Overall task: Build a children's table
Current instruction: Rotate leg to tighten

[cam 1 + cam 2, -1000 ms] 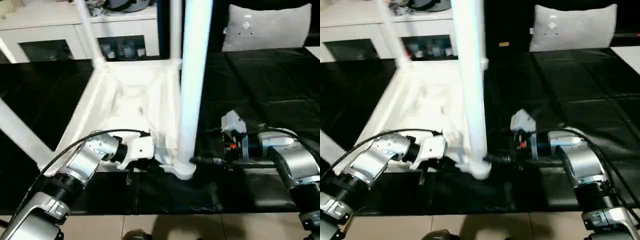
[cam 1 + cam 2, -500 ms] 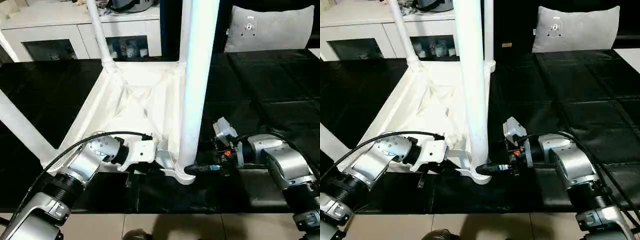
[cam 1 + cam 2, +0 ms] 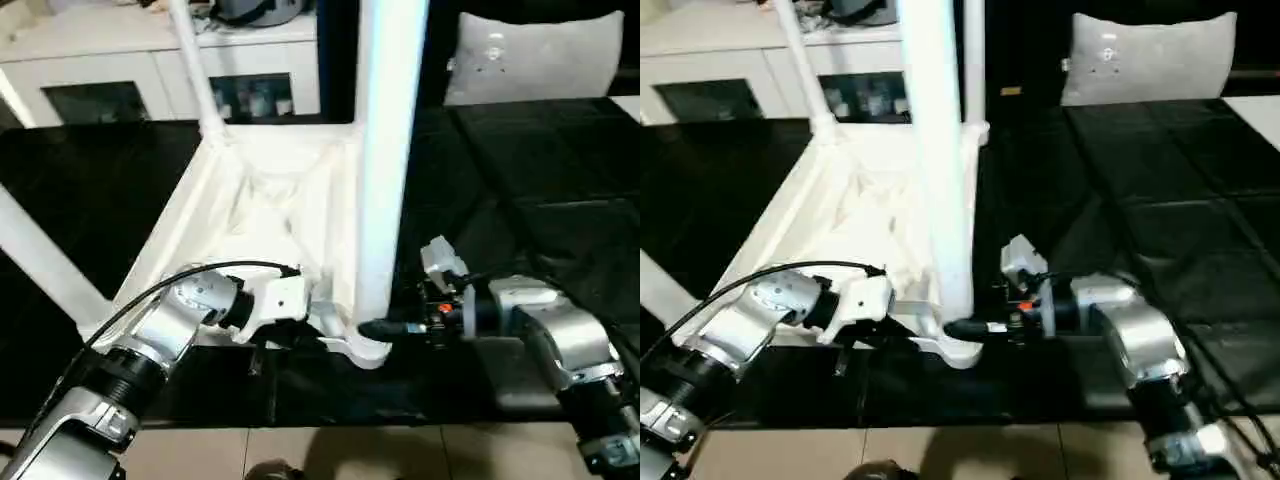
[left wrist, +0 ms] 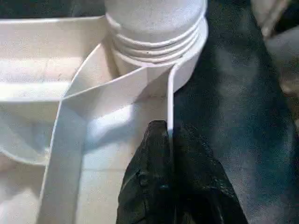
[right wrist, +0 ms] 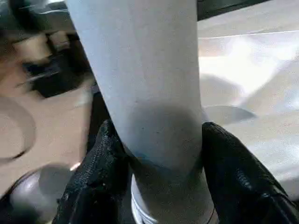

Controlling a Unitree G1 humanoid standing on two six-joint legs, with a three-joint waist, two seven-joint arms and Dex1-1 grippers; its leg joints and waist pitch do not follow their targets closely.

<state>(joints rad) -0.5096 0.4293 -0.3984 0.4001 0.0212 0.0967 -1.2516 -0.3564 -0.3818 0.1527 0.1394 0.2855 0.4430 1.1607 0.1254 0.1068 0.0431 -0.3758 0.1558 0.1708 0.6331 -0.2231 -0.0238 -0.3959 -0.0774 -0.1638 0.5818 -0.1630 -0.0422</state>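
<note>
**Bracing the tabletop, gripping the near leg**

The upturned tabletop is lying on the black table. The left gripper is pinching its rim wall just beside the corner socket, likely steadying it. The right gripper, reaching in level from the right, is clasping the upright near leg low down, probably to seat it.

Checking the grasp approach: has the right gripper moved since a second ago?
Yes. The right gripper closed in toward the near leg, its fingers now flanking its base.
</note>
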